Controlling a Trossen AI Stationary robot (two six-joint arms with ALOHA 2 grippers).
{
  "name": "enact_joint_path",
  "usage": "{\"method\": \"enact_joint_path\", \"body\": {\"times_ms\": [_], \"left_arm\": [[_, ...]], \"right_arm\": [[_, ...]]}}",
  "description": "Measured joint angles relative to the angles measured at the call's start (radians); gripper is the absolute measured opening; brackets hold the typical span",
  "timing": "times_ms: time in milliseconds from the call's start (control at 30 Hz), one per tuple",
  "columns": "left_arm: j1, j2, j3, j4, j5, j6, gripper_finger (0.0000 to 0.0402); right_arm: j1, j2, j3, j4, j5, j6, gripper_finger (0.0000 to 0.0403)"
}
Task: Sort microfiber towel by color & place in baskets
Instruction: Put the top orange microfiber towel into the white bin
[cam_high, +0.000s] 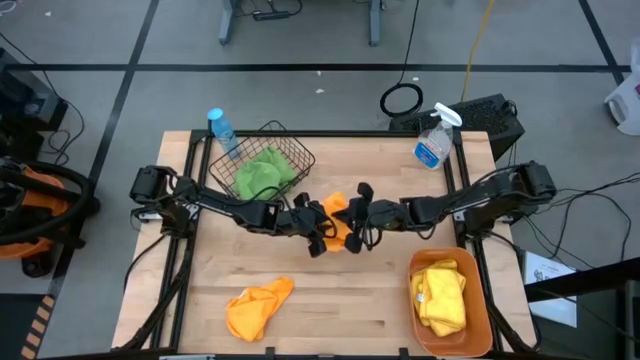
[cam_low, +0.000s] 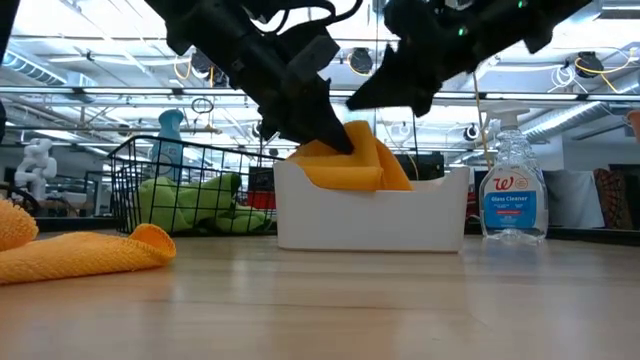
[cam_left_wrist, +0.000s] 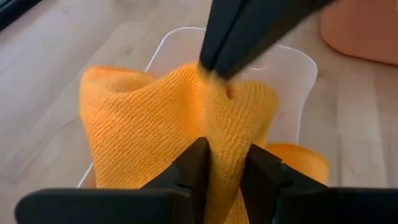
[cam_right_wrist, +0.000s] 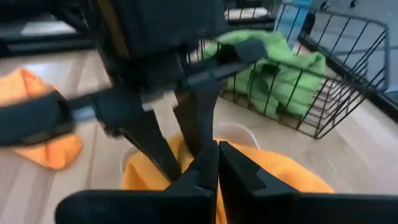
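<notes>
Over white tray (cam_low: 370, 215) mid-tabletop: left claw (cam_left_wrist: 225, 177) clenched on one orange towel (cam_low: 352, 160), right claw shut on nothing just above it. Second orange towel (cam_high: 258, 306) lies near front edge. Green towels (cam_high: 262, 172) in wire basket (cam_high: 296, 152), yellow towels (cam_high: 441, 293) in orange tub (cam_high: 478, 312) (bunched, count unclear).

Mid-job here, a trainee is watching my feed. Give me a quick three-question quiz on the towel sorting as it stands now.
1. True or false: both the left tool and the right tool pinch the same orange towel over the white tray.
2. Which container holds the green towels? A) orange tub B) black wire basket C) white tray
3. Fill in: one more orange towel lies loose on the ____.

Key: 1 false; 2 B, the black wire basket; 3 table. The yellow towels already sit in the orange tub.
</notes>
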Motion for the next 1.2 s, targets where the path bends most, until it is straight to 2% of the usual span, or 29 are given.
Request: {"method": "enact_joint_path", "body": {"times_ms": [233,367,567,833,1200], "left_arm": [[-0.032,-0.019,0.0,-0.006,0.004,0.028,0.0108],[-0.045,-0.042,0.0,-0.011,0.004,0.052,0.0123],[-0.065,-0.089,0.0,-0.071,0.004,0.058,0.0125],[-0.063,-0.086,0.001,-0.097,-0.017,0.077,0.0125],[-0.063,-0.039,0.001,-0.099,-0.048,0.075,0.0125]], "right_arm": [[-0.022,0.119,0.0,0.001,-0.058,0.017,0.0004],[-0.027,0.178,0.0,-0.007,-0.058,0.032,0.0004],[-0.031,0.252,0.0,-0.017,-0.059,0.034,0.0004],[-0.031,0.275,0.004,-0.032,-0.057,0.042,0.0004],[-0.027,0.231,0.0,-0.042,-0.1,0.063,0.0004]]}}
